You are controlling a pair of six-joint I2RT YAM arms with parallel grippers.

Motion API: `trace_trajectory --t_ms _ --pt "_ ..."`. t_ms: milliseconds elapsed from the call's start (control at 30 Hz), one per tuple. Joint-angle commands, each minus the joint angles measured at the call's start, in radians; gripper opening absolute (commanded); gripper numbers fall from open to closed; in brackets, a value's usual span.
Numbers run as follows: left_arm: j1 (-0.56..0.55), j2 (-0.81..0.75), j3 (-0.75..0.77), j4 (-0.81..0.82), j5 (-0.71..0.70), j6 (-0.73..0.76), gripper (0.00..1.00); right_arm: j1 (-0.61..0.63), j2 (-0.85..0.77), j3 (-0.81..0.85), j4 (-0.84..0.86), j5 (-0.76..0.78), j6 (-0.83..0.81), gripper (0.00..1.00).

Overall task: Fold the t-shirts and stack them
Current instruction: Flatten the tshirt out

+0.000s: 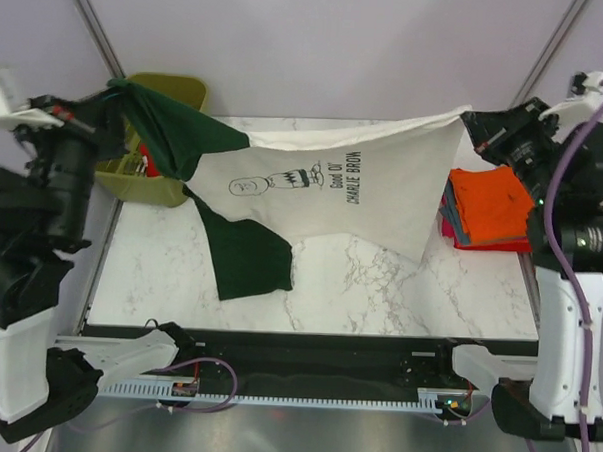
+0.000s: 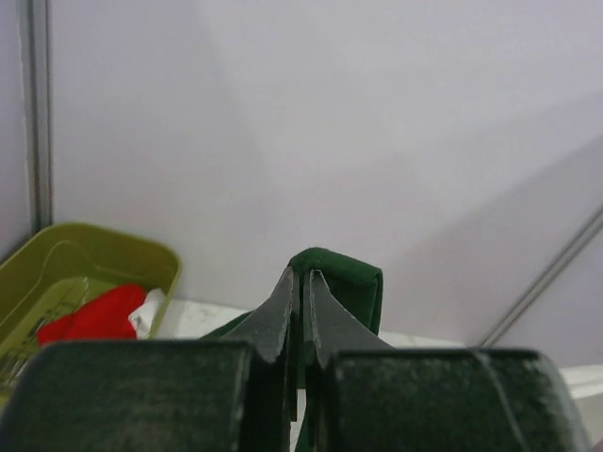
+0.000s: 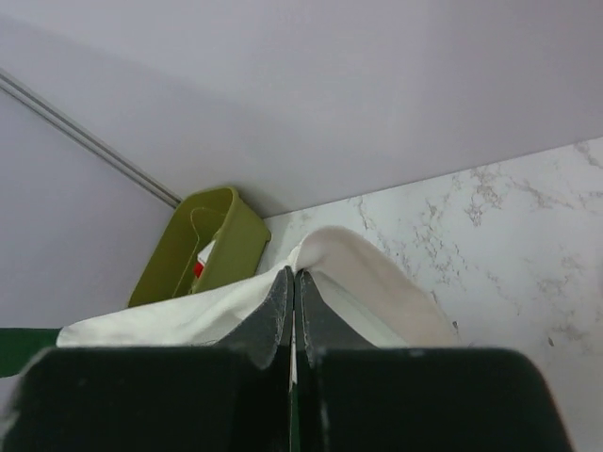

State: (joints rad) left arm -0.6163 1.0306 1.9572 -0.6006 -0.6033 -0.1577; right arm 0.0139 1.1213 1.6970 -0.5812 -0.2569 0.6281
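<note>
The cream t-shirt [image 1: 343,193] with dark green sleeves and black "Charlie Brown" print hangs stretched in the air between my two grippers. My left gripper [image 1: 112,86] is shut on the dark green sleeve [image 2: 344,282] at the back left, above the olive bin. My right gripper [image 1: 470,119] is shut on the cream hem [image 3: 358,268] at the back right. The other green sleeve [image 1: 245,256] droops onto the table. A folded orange shirt [image 1: 493,202] tops a stack with grey-blue and red ones at the right edge.
The olive-green bin [image 1: 165,135] stands at the back left and holds red cloth [image 2: 94,315]; it also shows in the right wrist view [image 3: 203,245]. The marble table [image 1: 379,289] has bare room in front. A black rail [image 1: 306,341] runs along the near edge.
</note>
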Motion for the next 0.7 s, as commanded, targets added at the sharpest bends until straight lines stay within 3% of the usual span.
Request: trace_trajectory --t_ms 0,133,300,500,667 --pt "0.004 -0.084 0.037 0.152 0.109 0.069 0.02 -0.005 -0.158 0.021 -0.016 0.091 -0.018 0.00" --pt "0.004 -0.147 0.055 0.226 0.207 0.066 0.02 -0.005 -0.291 -0.011 -0.040 0.123 -0.013 0.00" --pt "0.004 -0.109 0.201 0.251 0.309 0.032 0.02 -0.003 -0.397 0.029 -0.098 0.151 -0.004 0.00" --pt "0.004 0.009 0.387 0.346 0.362 0.024 0.02 -0.003 -0.359 0.222 -0.141 0.176 0.009 0.00" --pt "0.004 0.058 0.378 0.467 0.364 0.058 0.02 -0.003 -0.281 0.323 -0.144 0.202 0.010 0.00"
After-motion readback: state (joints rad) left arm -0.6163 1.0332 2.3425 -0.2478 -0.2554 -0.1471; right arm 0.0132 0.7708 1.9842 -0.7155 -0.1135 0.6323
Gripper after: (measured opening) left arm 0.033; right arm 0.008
